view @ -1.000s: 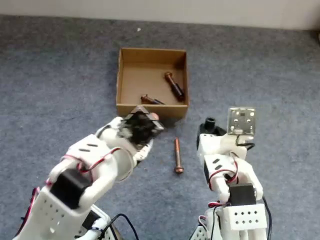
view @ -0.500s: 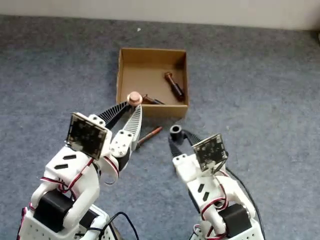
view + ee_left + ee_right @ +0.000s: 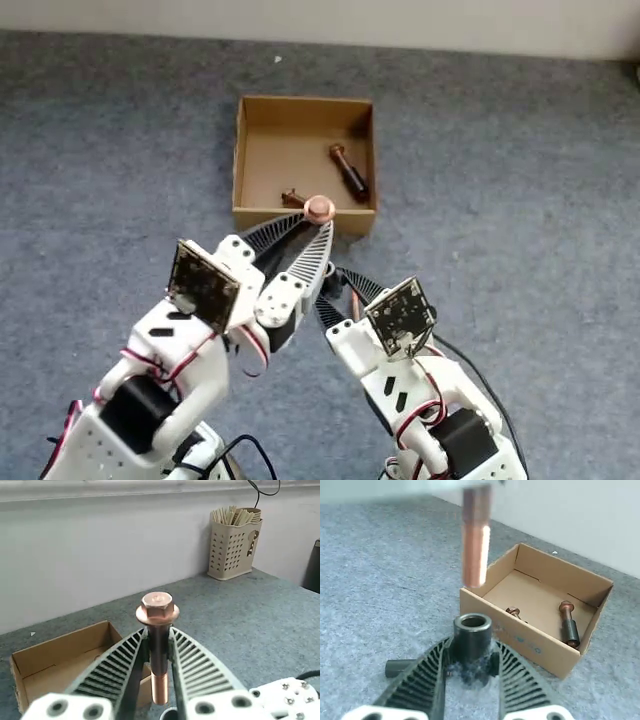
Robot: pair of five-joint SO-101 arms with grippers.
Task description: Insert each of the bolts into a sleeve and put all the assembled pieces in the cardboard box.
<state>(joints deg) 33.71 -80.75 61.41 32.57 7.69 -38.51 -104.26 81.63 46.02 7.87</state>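
Observation:
My left gripper (image 3: 315, 222) is shut on a copper bolt (image 3: 159, 645), held upright with its hex head (image 3: 319, 208) on top. My right gripper (image 3: 472, 650) is shut on a black sleeve (image 3: 472, 632) standing with its bore upward. The bolt's lower end (image 3: 475, 555) hangs just above the sleeve, slightly apart from it. In the high view both grippers meet in front of the cardboard box (image 3: 252, 150), and the sleeve's rim shows between them. Two assembled pieces (image 3: 568, 622) (image 3: 350, 170) lie inside the box (image 3: 530, 640).
A second black sleeve (image 3: 400, 667) lies on its side on the grey carpet beside my right gripper. A beige basket of sticks (image 3: 235, 545) stands far off by the wall. Open carpet (image 3: 520, 180) spreads to both sides of the box.
My left gripper has carried the bolt upward, over the sleeve. My right gripper has shifted left with the sleeve, beneath the bolt.

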